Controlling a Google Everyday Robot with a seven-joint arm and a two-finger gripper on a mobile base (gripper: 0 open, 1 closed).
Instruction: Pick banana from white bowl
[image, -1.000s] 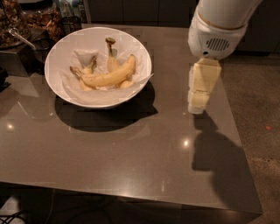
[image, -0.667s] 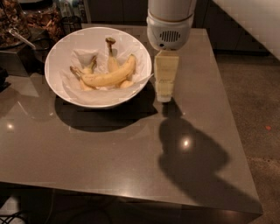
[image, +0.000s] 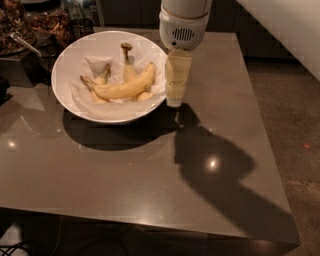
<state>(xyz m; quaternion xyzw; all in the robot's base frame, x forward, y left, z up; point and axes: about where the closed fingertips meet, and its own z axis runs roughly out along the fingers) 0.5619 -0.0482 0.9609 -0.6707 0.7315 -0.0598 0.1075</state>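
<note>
The white bowl (image: 75, 60) stands at the back left of the dark table, lined with crinkled white paper. The banana (image: 126, 87), long, curved and pale yellow, lies across the bowl's middle with its stem to the left. Shorter bananas with dark stem tips lie behind and under it. My gripper (image: 175, 97) hangs from the white wrist just outside the bowl's right rim, fingertips pointing down well above the table. It is to the right of the banana and holds nothing that I can see.
Dark containers with snacks (image: 35, 22) stand at the back left behind the bowl. The table's right edge (image: 265, 125) drops to the floor. The arm's shadow lies on the table's front right part.
The gripper has moved left from the table's right side to the bowl's right rim. The bowl and bananas have not moved.
</note>
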